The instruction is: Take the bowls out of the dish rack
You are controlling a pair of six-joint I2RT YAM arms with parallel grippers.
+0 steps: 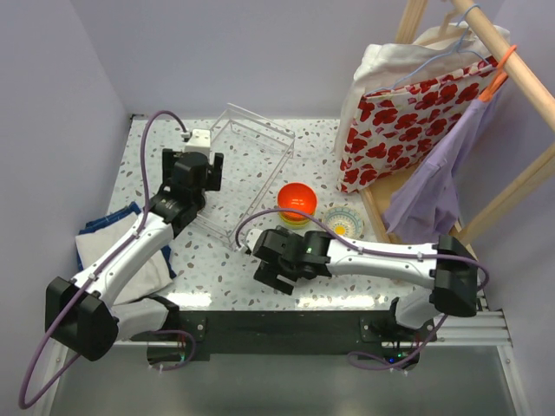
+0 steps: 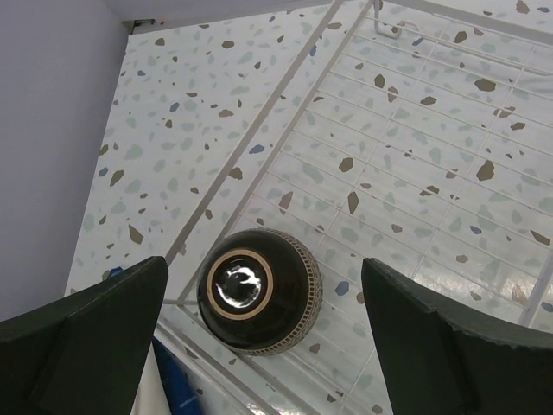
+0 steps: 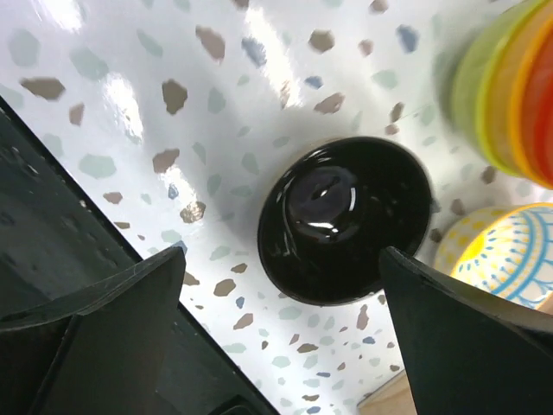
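Observation:
The white wire dish rack (image 1: 251, 160) stands at the back middle of the table. My left gripper (image 1: 196, 184) hangs open over its left end. In the left wrist view an upside-down dark brown bowl (image 2: 259, 290) lies on the rack floor (image 2: 415, 173), between and below my open left gripper's (image 2: 263, 264) jaws. My right gripper (image 1: 276, 260) is open above a glossy dark bowl (image 3: 346, 220) standing upright on the table. A stack of orange-red, yellow and green bowls (image 1: 296, 204) (image 3: 510, 86) and a cream patterned bowl (image 1: 342, 218) (image 3: 501, 251) sit beside it.
A blue and white cloth (image 1: 113, 238) lies at the left. A wooden clothes rack (image 1: 512, 165) with garments and a red flowered bag (image 1: 408, 121) stands at the right. A black rail (image 1: 286, 322) runs along the near edge.

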